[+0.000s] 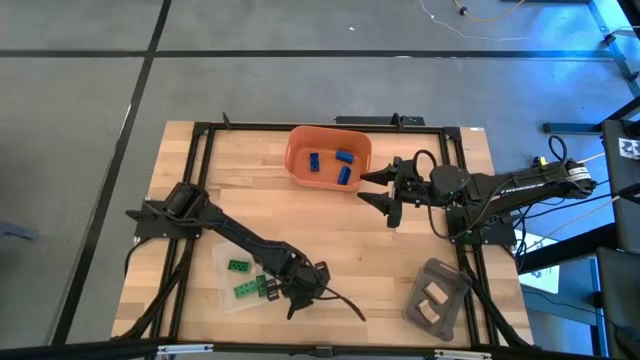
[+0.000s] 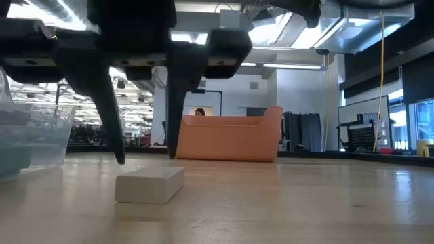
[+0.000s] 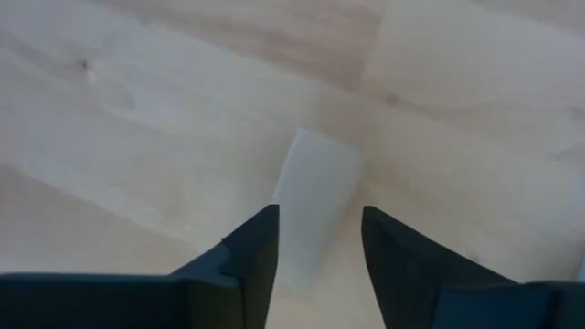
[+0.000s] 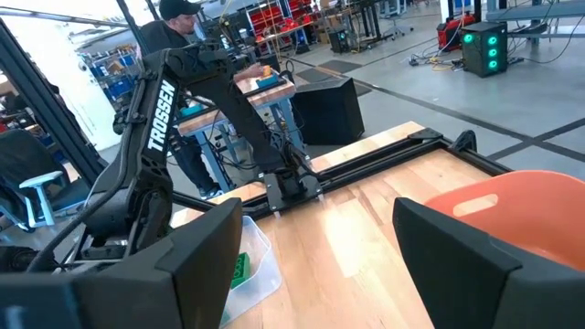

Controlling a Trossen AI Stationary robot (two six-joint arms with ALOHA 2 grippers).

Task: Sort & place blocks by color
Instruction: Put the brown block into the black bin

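near the front edge of the tabletop [image 1: 330, 230], the left pincer [image 3: 318, 239] is lowered over a pale tan block [image 3: 313, 203] that lies flat on the wood; its two fingers [image 3: 245, 260] stand apart, one on each side of the block, released and not pressing on it. from table height the same block [image 2: 150, 185] rests on the wood with the dark fingers reaching down just behind it. beside the left arm, toward the left side of the tabletop, a clear tray [image 1: 240, 277] holds two green blocks [image 1: 239, 266], and a third green block [image 1: 264, 288] sits at the tray's edge, close to the pincer. at the far middle of the tabletop an orange bin [image 1: 300, 150] contains three blue blocks [image 1: 344, 157]. the right pincer [image 1: 372, 188] hangs just beside the orange bin on its right side, fingers spread wide and holding nothing. at the front right corner a grey tray [image 1: 438, 270] lies tilted, with two pale tan blocks [image 1: 432, 294] inside it. in the room beyond the tabletop, the right wrist camera picks up a person [image 4: 178, 23] in a dark cap standing at a workbench.
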